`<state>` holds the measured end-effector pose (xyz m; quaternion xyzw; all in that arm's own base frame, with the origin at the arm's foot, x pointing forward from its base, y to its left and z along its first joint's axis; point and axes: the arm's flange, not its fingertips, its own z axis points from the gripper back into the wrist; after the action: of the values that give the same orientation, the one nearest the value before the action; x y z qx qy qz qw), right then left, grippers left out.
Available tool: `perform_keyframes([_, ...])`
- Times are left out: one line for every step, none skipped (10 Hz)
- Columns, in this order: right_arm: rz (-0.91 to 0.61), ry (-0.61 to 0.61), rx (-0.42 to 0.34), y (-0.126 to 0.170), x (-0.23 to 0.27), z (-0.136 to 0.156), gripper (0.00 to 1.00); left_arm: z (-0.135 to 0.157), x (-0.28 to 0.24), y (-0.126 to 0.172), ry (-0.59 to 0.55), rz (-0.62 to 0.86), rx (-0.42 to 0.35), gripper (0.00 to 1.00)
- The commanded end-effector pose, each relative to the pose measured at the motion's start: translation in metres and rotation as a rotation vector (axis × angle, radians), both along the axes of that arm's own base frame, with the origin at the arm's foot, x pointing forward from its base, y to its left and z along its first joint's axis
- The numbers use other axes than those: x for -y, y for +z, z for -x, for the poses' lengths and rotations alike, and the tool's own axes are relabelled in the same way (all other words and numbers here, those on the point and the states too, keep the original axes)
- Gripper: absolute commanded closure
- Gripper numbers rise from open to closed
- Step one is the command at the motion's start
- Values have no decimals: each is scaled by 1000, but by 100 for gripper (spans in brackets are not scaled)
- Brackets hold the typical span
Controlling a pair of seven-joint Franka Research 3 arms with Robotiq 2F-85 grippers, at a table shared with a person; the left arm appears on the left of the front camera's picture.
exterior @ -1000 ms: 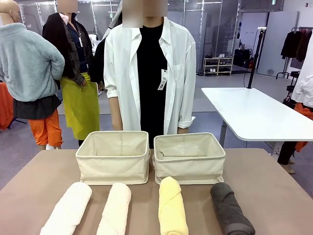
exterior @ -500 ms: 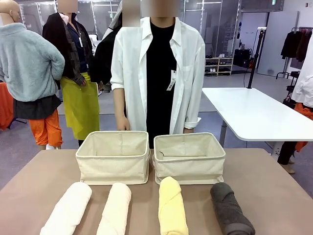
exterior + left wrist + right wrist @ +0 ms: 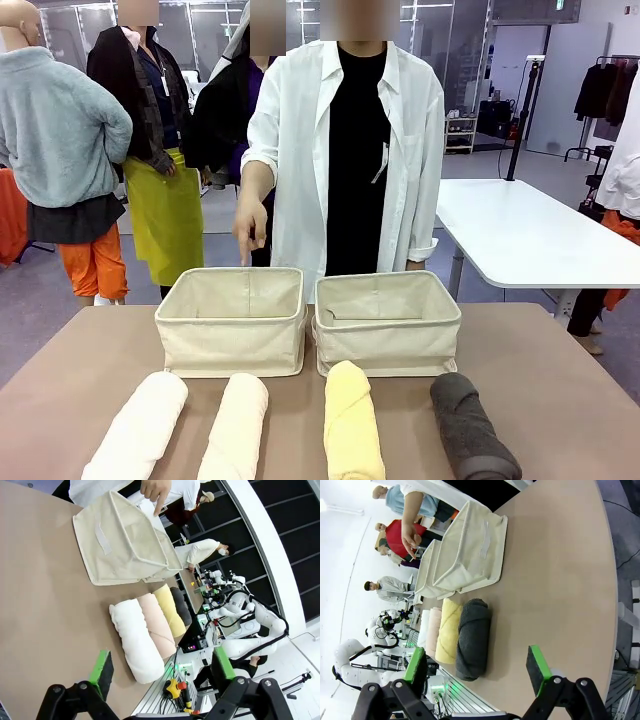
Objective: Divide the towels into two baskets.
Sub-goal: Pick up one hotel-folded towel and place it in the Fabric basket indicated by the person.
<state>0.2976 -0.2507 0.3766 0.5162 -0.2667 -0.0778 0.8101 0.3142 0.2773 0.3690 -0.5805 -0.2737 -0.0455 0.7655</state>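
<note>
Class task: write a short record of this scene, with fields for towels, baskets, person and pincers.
towels: white towel, cream towel, yellow towel, grey towel, in a row nearer than the baskets
baskets: left basket and right basket side by side, no towel inside
person: hand pointing down above left basket
pincers: left pincer open, right pincer open, both empty

Lab hall: glass partitions [image 3: 465, 50], clothes rack [image 3: 606, 94]
</note>
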Motion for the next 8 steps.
perform_keyframes([0,-1,4,1,1,2,0,4,-2,2,-5,-12,6,0])
perform_keyframes([0,-1,4,1,1,2,0,4,-2,2,-5,-12,6,0])
perform_keyframes([0,-1,4,1,1,2,0,4,-2,2,-5,-12,6,0])
perform_keyframes([0,-1,4,1,1,2,0,4,-2,2,-5,-12,6,0])
perform_keyframes([0,-1,4,1,1,2,0,4,-2,2,-5,-12,6,0])
perform_keyframes([0,-1,4,1,1,2,0,4,-2,2,-5,-12,6,0])
perform_keyframes([0,-1,4,1,1,2,0,0,0,0,0,0,0,0])
perform_keyframes([0,-1,4,1,1,2,0,1,22,23,-76,-26,72,0])
